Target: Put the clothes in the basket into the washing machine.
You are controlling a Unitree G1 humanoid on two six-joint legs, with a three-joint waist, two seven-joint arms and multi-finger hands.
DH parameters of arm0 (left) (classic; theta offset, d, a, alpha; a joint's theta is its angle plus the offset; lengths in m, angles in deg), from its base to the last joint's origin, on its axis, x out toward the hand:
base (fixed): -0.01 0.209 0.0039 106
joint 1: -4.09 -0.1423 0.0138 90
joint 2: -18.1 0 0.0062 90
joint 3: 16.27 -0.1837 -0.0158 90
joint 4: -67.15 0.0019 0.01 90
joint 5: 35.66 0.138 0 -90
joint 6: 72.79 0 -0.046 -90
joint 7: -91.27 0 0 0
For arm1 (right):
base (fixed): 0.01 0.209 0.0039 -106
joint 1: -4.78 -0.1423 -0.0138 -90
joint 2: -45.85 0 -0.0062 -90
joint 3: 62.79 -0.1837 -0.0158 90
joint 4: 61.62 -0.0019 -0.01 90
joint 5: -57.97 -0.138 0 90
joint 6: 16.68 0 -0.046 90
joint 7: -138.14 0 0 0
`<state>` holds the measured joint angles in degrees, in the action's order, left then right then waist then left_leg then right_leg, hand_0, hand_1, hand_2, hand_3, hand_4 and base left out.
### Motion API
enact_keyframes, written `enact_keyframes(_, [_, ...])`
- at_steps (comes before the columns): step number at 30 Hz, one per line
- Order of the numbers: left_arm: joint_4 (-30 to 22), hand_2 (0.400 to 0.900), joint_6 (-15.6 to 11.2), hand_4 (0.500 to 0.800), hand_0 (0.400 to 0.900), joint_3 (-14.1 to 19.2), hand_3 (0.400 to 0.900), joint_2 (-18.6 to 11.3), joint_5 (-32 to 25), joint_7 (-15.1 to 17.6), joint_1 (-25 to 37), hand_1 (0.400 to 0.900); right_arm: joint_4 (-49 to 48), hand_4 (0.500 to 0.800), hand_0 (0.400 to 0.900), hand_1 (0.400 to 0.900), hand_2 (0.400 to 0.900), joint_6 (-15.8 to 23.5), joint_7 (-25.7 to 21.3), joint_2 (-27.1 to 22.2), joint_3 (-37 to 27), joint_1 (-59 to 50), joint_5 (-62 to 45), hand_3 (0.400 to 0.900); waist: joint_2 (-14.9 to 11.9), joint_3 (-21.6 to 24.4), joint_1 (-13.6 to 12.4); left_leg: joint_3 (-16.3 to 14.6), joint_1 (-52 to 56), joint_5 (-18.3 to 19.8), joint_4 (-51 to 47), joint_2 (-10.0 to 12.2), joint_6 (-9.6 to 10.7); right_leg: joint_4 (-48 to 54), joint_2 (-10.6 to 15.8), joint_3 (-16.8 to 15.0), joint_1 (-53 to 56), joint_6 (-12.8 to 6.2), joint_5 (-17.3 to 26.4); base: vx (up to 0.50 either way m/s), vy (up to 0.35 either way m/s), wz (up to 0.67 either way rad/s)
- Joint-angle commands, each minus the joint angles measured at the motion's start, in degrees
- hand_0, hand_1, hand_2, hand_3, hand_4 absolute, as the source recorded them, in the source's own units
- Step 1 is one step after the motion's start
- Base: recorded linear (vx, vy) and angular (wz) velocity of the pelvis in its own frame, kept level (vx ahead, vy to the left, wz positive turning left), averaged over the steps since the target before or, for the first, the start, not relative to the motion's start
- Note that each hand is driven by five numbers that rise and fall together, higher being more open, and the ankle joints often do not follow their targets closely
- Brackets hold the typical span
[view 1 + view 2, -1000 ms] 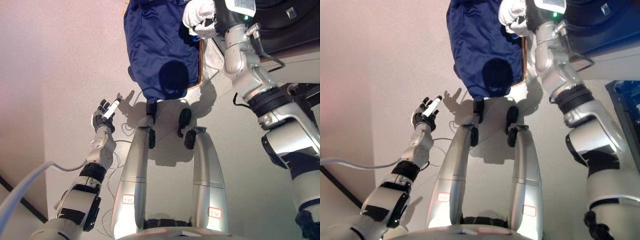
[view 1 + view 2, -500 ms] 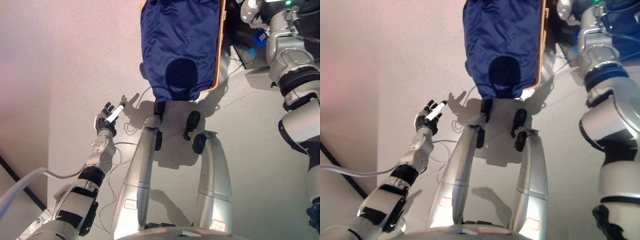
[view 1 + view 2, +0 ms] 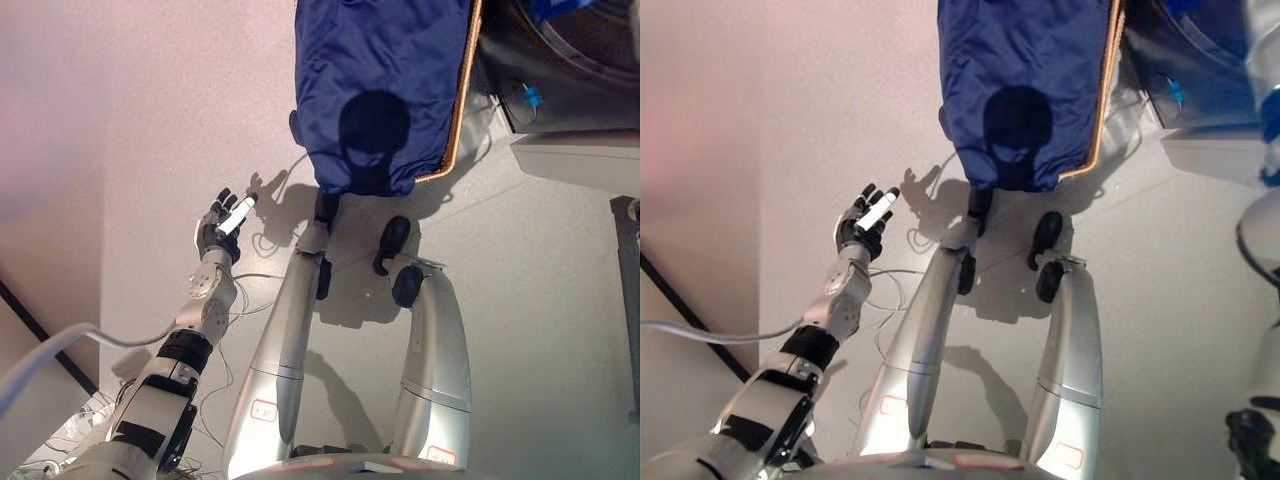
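Dark blue garment point(image 3: 380, 90) heaped over wicker basket point(image 3: 462, 110) on floor point(image 3: 150, 120), just ahead of the feet; not yet loaded. Washing machine point(image 3: 565, 60) at upper right, beside basket; door state unclear. Left hand point(image 3: 222, 222) held out low at left, fingers point(image 3: 876, 212) spread and relaxed, holding nothing, well apart from the cloth. Right hand out of view; fingers cannot be judged. Remaining: grasp garment, transfer into drum.

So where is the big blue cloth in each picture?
Left eye view: the blue cloth fills the top middle, hanging over the basket, whose tan rim runs down its right side.
Right eye view: the same place, top middle.
Shared landmark: the left hand, open, lower left of the cloth.
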<state>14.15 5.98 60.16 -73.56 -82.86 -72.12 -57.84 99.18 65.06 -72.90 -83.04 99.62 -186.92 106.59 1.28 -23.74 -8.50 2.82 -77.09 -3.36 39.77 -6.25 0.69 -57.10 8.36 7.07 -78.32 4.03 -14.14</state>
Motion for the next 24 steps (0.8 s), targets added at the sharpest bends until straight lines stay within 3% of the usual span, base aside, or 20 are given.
enact_keyframes(1, [0.21, 0.9, -2.81, 0.8, 0.9, -0.84, 0.9, -0.73, 1.34, 0.44, -8.31, 0.9, 2.84, 0.5, 0.4, 0.4, 0.4, -5.37, -0.38, -0.7, 1.44, 3.47, 0.11, 0.4, 0.15, 9.67, 0.96, 0.06, 2.64, 10.21, 6.05, -0.38, 0.41, 4.2, -1.26, -3.17, 0.82, -6.15, 1.64, 0.05, -0.014, 0.01])
enact_keyframes(5, [-2.14, 0.9, -2.36, 0.8, 0.9, -0.49, 0.9, -0.26, 1.69, -0.16, -10.32, 0.9, 4.84, 0.5, 0.4, 0.4, 0.4, -4.74, 5.34, -1.74, 0.81, 6.48, 0.93, 0.4, 0.12, 9.48, 0.49, 0.15, 2.1, 11.5, 9.14, -0.79, 0.08, 1.82, -1.24, -3.25, 0.5, -5.99, 0.65, 0.05, -0.001, -0.02])
enact_keyframes(6, [-2.91, 0.9, -2.34, 0.8, 0.9, -0.27, 0.9, -0.06, 1.75, -0.21, -10.51, 0.9, 5.21, 0.734, 0.79, 0.79, 0.79, -4.29, 7.14, -2.02, -0.02, 7.6, 0.21, 0.79, 0.19, 9.34, 0.46, 0.17, 2.07, 11.67, 9.39, -0.83, 0.07, 1.59, -1.15, -3.28, 0.48, -5.96, 0.63, 0.05, 0.011, -0.03])
enact_keyframes(7, [-4.25, 0.9, -2.26, 0.8, 0.9, -0.12, 0.9, -0.1, 2.29, -0.01, -10.8, 0.9, 5.96, 0.8, 0.9, 0.9, 0.9, -3.78, 8.64, -2.01, -1.64, 8.71, -1.37, 0.9, 0.24, 9.07, 0.46, 0.17, 2.13, 11.86, 9.73, -0.8, 0.08, 1.26, -1.01, -3.17, 0.66, -5.81, 0.43, 0.04, 0.01, -0.02])
enact_keyframes(10, [-6.27, 0.9, -1.66, 0.8, 0.9, 0.35, 0.9, -0.19, 3.46, 0.15, -11.27, 0.9, 8.15, 0.8, 0.9, 0.9, 0.9, -4.0, 11.66, -1.14, -2.88, 9.28, -3.3, 0.9, 0.34, 8.17, 0.49, 0.22, 2.94, 11.83, 9.3, -0.65, 0.19, 1.51, -0.73, -2.93, 1.57, -5.81, 0.56, 0.04, -0.003, 0.02])
enact_keyframes(24, [-13.91, 0.9, -1.61, 0.8, 0.9, 2.7, 0.9, -1.35, 6.3, 2.4, -13.93, 0.9, 2.89, 0.8, 0.9, 0.9, 0.9, -6.47, 6.63, 4.81, -6.04, 7.62, -4.42, 0.9, 0.56, 5.51, 1.06, -0.74, 6.01, 11.12, 7.19, -0.2, 0.32, 3.7, -1.51, -3.5, 4.19, -5.55, 2.12, -0.02, 0.019, -0.06])
